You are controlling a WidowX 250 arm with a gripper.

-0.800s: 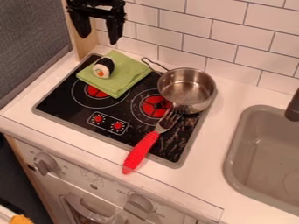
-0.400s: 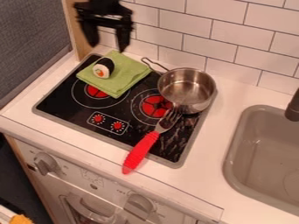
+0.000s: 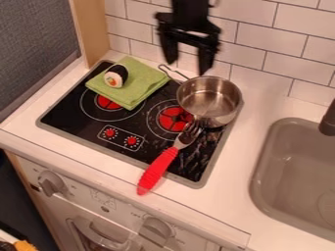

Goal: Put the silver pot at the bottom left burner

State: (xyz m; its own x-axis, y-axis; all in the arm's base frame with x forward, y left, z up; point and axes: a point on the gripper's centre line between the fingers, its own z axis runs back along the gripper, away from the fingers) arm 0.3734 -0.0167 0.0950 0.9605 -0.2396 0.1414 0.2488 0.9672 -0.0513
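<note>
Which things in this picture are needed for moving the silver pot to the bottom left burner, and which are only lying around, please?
For the job:
- silver pot
- left burner, probably the target
- gripper, above the back of the stove

Only lying around:
- green cloth
- sushi piece on the cloth
- fork with red handle
</note>
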